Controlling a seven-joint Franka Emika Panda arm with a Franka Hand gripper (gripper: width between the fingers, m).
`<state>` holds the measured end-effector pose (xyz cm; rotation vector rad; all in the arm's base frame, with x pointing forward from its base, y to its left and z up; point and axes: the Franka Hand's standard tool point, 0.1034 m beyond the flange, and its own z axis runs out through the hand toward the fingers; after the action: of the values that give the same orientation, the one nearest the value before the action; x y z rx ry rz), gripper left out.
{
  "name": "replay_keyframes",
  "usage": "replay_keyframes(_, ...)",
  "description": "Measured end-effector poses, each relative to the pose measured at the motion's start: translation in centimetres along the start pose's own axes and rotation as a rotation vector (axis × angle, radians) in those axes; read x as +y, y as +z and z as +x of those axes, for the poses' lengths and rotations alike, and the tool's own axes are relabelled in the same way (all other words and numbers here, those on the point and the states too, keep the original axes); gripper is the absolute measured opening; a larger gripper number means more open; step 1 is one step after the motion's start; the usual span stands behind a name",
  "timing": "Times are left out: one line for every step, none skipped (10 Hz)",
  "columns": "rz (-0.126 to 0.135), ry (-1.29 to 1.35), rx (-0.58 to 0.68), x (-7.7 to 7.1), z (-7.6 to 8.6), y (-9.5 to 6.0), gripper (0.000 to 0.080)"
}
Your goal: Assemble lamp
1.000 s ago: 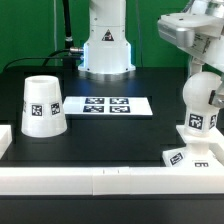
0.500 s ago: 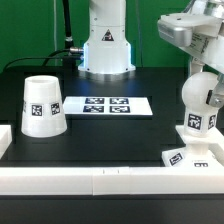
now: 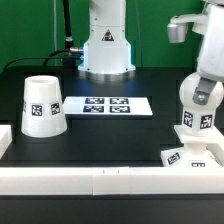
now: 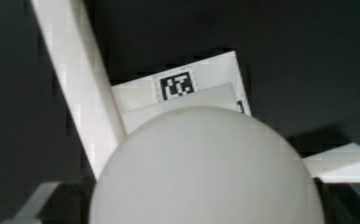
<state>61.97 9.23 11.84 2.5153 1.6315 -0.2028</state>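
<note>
The round white bulb (image 3: 199, 96) stands on its tagged neck on the flat square base (image 3: 188, 158) at the exterior view's right, tilted slightly. My gripper (image 3: 208, 75) comes down on it from above and is shut on the bulb. In the wrist view the bulb (image 4: 203, 165) fills the space between the jaws, with a dark finger (image 4: 42, 200) against its side. The base's tagged corner (image 4: 182, 85) shows beyond it. The tapered shade (image 3: 41, 105) stands mouth down at the exterior view's left, apart from the gripper.
The marker board (image 3: 107, 105) lies flat in the middle of the black table. The arm's white pedestal (image 3: 106, 45) stands behind it. A white rail (image 3: 100, 180) runs along the front edge and also shows in the wrist view (image 4: 79, 90).
My gripper's hand has turned over the bulb. The bulb has turned a little with it. The shade has not moved; the base has shifted slightly left.
</note>
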Motion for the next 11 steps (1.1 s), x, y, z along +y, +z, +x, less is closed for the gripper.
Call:
replay_keyframes(0.000, 0.085, 0.000, 0.0, 0.0, 0.0, 0.0574)
replay_keyframes(0.001, 0.157, 0.000, -0.1, 0.1, -0.1, 0.0574)
replay_keyframes(0.003, 0.241, 0.001, -0.2, 0.2, -0.1, 0.0574)
replay_keyframes(0.020, 0.380, -0.008, -0.5, 0.1, -0.1, 0.0574)
replay_keyframes(0.057, 0.535, -0.030, -0.9, -0.3, 0.0, 0.0574)
replay_keyframes(0.093, 0.668, -0.050, -1.1, -0.4, 0.0, 0.0574)
replay_keyframes(0.123, 0.775, -0.053, -1.0, -0.5, 0.1, 0.0574)
replay_keyframes(0.135, 0.869, -0.050, -0.9, -0.4, 0.0, 0.0574)
replay_keyframes(0.133, 0.946, -0.053, -1.0, -0.2, -0.1, 0.0574)
replay_keyframes(0.134, 0.994, -0.054, -1.0, -0.2, -0.1, 0.0574)
replay_keyframes(0.133, 1.075, -0.059, -1.0, -0.1, -0.2, 0.0574)
